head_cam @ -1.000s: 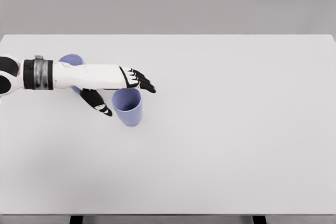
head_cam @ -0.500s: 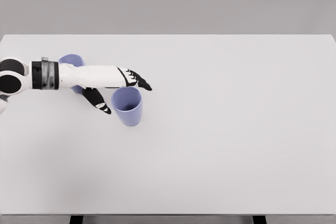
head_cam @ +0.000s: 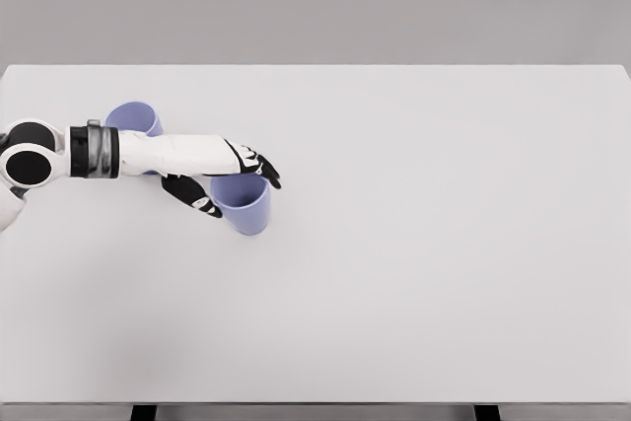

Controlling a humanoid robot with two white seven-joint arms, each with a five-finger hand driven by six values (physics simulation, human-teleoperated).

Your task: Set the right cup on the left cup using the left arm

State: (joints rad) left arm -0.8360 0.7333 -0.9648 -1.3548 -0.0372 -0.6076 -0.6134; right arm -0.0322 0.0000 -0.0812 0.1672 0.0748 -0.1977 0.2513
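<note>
Lavender-blue plastic marks the right cup (head_cam: 243,206), which stands upright on the white table (head_cam: 414,244) in the left half of the view, its open mouth facing up. The left hand (head_cam: 222,176) is wrapped about this cup near its rim: the black-tipped fingers (head_cam: 264,171) lie across the far side of the mouth, and the thumb (head_cam: 193,195) presses in from the near left side, so the hand looks closed on the cup, though the cup's base seems to rest on the table. The white forearm (head_cam: 163,153) runs almost level from the picture's left edge, with a dark and grey band at the wrist (head_cam: 94,150) and a round black-and-white joint (head_cam: 28,165) at the far left. Behind that forearm, farther back and to the left, stands the left cup (head_cam: 133,117) of the same colour, upright, its lower part hidden by the arm. The two cups stand near each other but apart, with the forearm passing between them in the view
</note>
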